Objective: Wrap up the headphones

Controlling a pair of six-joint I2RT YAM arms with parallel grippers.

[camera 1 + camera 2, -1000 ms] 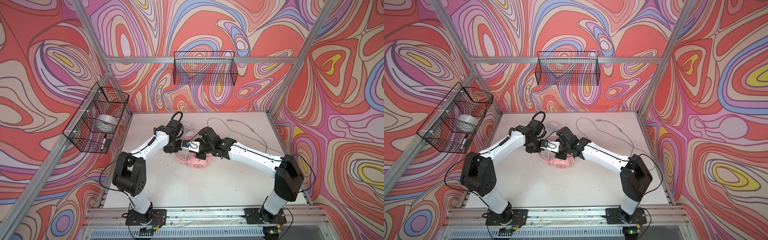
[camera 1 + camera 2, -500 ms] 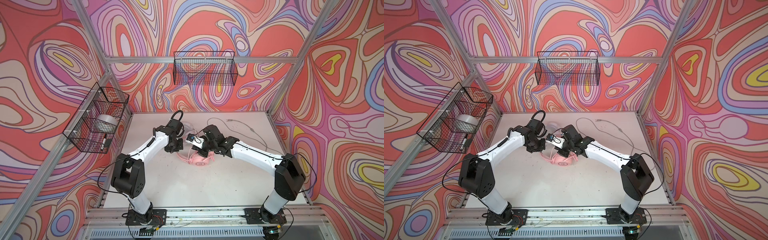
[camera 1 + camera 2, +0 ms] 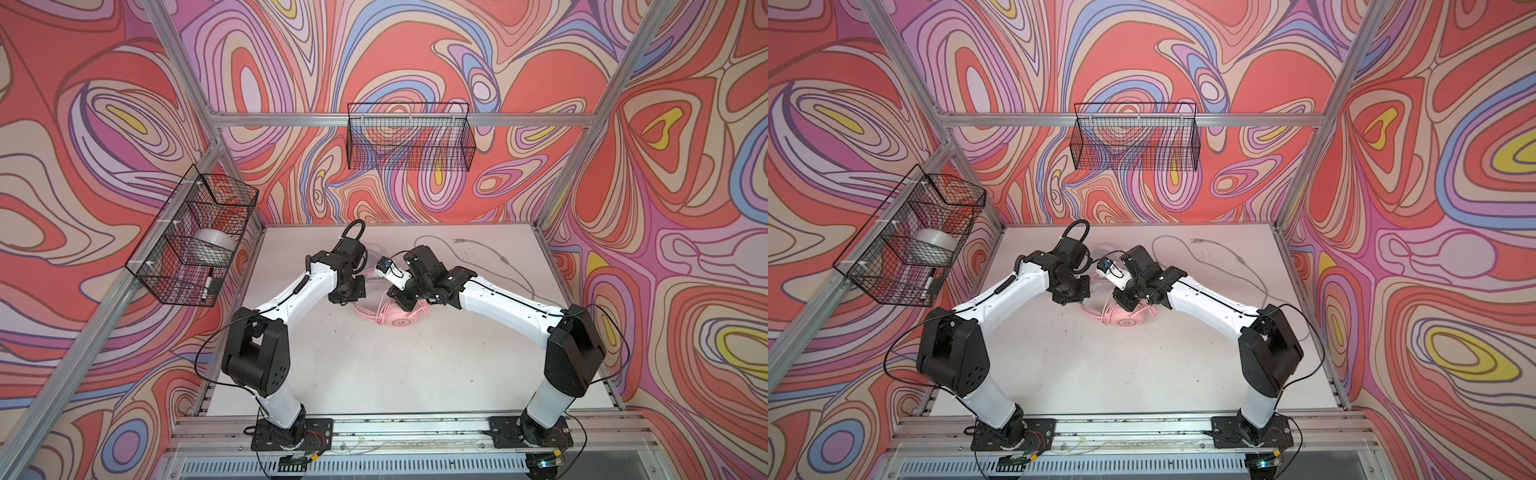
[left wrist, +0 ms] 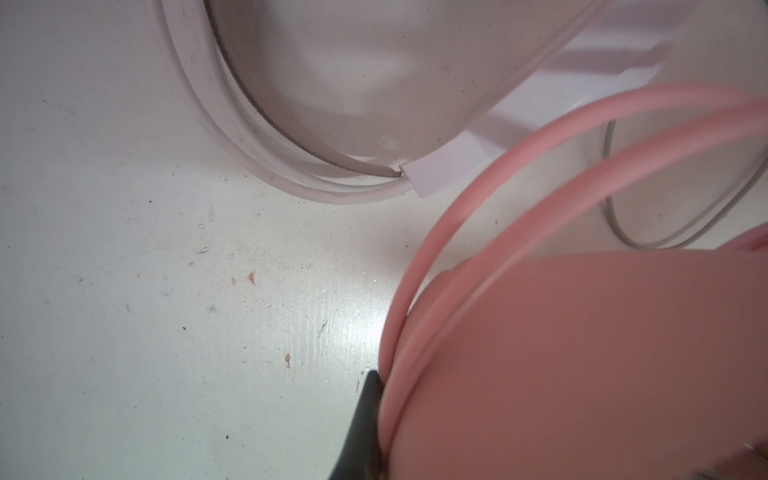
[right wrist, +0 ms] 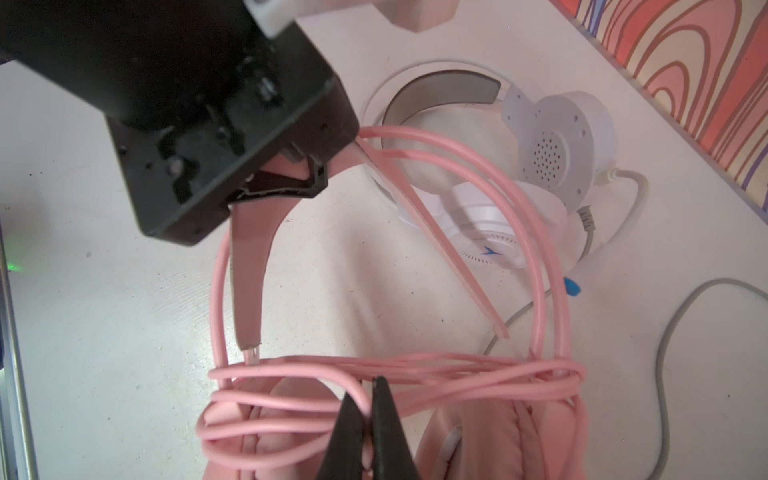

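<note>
The pink headphones point(image 3: 401, 322) point(image 3: 1127, 322) lie mid-table, their pink cable point(image 5: 374, 365) looped several times across the ear cups point(image 5: 498, 436). My left gripper point(image 3: 347, 297) point(image 3: 1069, 297) point(image 5: 286, 183) is shut on the pink headband point(image 5: 249, 257). In the left wrist view only one dark finger point(image 4: 363, 415) shows, pressed against pink plastic point(image 4: 582, 353). My right gripper point(image 5: 368, 395) point(image 3: 401, 301) point(image 3: 1125, 301) is shut on a bend of the pink cable above an ear cup. The white headphones point(image 5: 557, 141) point(image 3: 374, 253) lie just behind, mostly hidden by my left arm in both top views.
The white headset's grey cable point(image 3: 498, 257) point(image 3: 1237, 259) point(image 5: 665, 332) trails loose over the back right of the table. One wire basket point(image 3: 409, 141) hangs on the back wall. Another point(image 3: 191, 245) on the left wall holds a tape roll and a marker.
My right wrist has turned and shifted slightly towards the back over the pink headset, still pinching the cable. The left arm has held still.
</note>
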